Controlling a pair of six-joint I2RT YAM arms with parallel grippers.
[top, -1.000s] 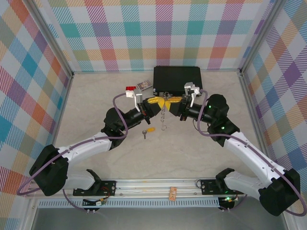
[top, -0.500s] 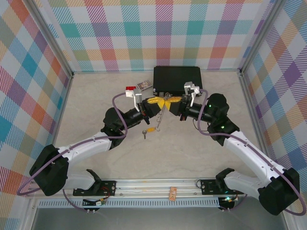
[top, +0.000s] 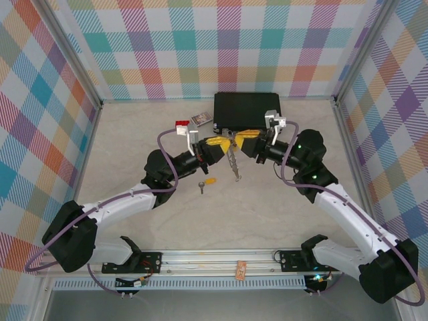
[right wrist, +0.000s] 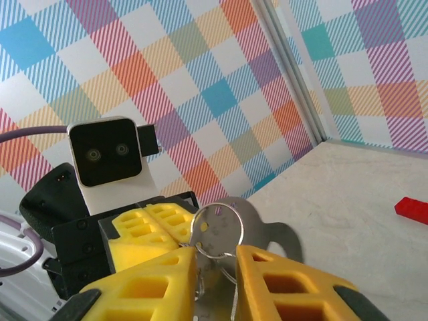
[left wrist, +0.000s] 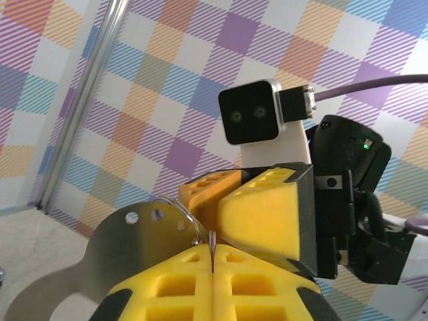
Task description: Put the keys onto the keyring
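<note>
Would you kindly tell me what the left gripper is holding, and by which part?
The left gripper is shut on the keyring, pinching its thin wire ring.

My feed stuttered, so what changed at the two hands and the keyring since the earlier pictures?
The right hand drew back to the right, away from the left hand, its fingers now slightly apart; it seems to have let go. The keyring swung to hang slanted from the left hand, which stays shut on it. The keys have not moved.
</note>
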